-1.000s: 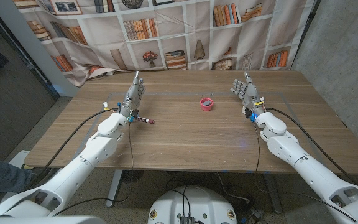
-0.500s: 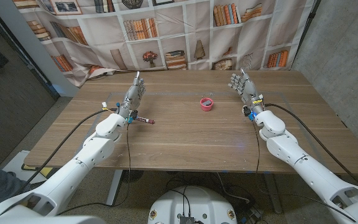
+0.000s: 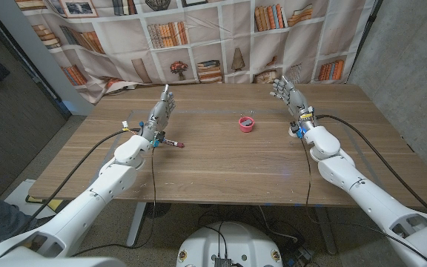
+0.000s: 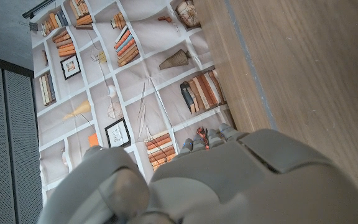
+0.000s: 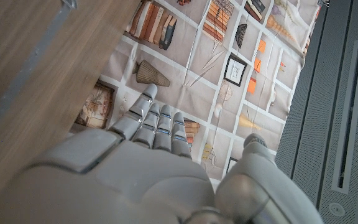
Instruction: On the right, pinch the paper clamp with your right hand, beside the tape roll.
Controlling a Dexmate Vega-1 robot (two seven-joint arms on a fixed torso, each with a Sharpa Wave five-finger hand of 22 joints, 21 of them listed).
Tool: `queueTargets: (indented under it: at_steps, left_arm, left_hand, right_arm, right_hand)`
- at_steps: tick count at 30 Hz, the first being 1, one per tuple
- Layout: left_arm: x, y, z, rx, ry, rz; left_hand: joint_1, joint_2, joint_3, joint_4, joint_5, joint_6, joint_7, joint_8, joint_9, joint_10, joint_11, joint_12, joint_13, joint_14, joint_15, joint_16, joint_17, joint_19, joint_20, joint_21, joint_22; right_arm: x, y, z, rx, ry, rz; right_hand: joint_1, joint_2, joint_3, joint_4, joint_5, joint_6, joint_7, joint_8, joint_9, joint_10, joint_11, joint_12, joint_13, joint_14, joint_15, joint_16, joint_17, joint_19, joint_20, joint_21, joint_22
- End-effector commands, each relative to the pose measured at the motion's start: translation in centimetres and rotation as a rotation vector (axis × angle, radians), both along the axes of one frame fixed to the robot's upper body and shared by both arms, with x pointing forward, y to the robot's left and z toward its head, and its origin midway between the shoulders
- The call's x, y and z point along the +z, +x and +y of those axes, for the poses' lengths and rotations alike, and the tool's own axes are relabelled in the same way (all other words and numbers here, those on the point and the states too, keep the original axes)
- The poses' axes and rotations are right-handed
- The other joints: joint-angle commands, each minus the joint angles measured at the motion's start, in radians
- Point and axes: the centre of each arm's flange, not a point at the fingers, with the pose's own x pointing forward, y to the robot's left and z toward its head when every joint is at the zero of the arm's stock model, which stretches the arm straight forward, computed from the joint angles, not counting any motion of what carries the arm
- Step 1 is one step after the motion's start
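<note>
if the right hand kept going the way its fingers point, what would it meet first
The right hand points toward the table's far edge; the way looks free until the bookshelf backdrop, though depth is unclear. The tape roll lies off that line.

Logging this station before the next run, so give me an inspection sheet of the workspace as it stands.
Surface: wooden table, taped outline on it.
Job's things: pink tape roll mid-table, with a small dark thing inside it, too small to tell if it is the paper clamp.
Clutter: small red-and-dark pen-like object beside the left wrist.
Hands: left hand and right hand each hold nothing, fingers apart.
Cables: black cables run along both arms.
Surroundings: printed bookshelf backdrop behind the table.
</note>
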Motion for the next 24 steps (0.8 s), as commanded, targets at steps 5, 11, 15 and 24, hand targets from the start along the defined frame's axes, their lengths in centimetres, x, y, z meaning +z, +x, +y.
queueTargets:
  at_steps: [5,11,15,24]
  left_arm:
    - [-0.1,0.0,-0.7,-0.015,0.006,-0.007]
    - [-0.3,-0.3,-0.5,-0.008,0.014,-0.004]
    - [-0.4,-0.7,-0.4,-0.004,0.019,-0.004]
    - [-0.7,-1.3,-0.3,0.004,0.031,-0.003]
  left_hand:
    - [0.012,0.007,0.0,-0.007,0.0,-0.01,-0.001,0.005,0.001,0.007,0.0,0.005,0.002,0.003,0.0,0.002,0.003,-0.021,-0.014,0.006,0.004]
    - [0.015,0.009,0.0,-0.008,0.0,-0.006,-0.003,0.004,0.001,0.012,0.002,0.005,0.002,0.005,0.001,0.001,0.003,-0.02,-0.013,0.005,0.004]
    - [0.018,0.011,0.0,-0.009,-0.001,-0.002,-0.003,0.004,0.001,0.014,0.0,0.004,0.002,0.008,0.001,0.0,0.003,-0.019,-0.011,0.004,0.004]
    - [0.023,0.015,0.0,-0.011,-0.003,0.007,-0.006,0.004,0.001,0.028,-0.003,0.006,0.002,0.018,-0.001,0.0,0.003,-0.017,-0.007,0.003,0.004]
  right_arm:
    - [2.0,-0.4,0.7,-0.103,-0.178,-0.118]
    - [2.7,-0.7,1.1,-0.145,-0.234,-0.174]
    - [3.2,-0.9,1.3,-0.17,-0.281,-0.203]
    - [4.6,-1.5,2.0,-0.238,-0.426,-0.258]
  right_hand:
    - [0.036,0.014,0.016,-0.017,-0.004,0.007,-0.005,0.003,0.002,0.021,-0.006,0.008,0.001,0.024,-0.009,0.0,0.001,0.026,-0.085,-0.002,0.002]
    - [0.066,0.024,0.027,-0.034,-0.003,0.006,-0.011,-0.001,0.003,0.028,-0.011,0.007,0.001,0.037,-0.016,0.0,0.001,0.042,-0.09,-0.003,0.001]
    - [0.077,0.026,0.031,-0.041,-0.003,0.009,-0.015,0.0,0.003,0.033,-0.014,0.007,0.001,0.042,-0.019,-0.001,0.0,0.046,-0.091,-0.005,0.001]
    - [0.105,0.022,0.035,-0.059,-0.005,0.026,-0.024,0.004,0.004,0.051,-0.024,0.009,0.001,0.054,-0.014,-0.004,0.0,0.055,-0.079,-0.01,0.001]
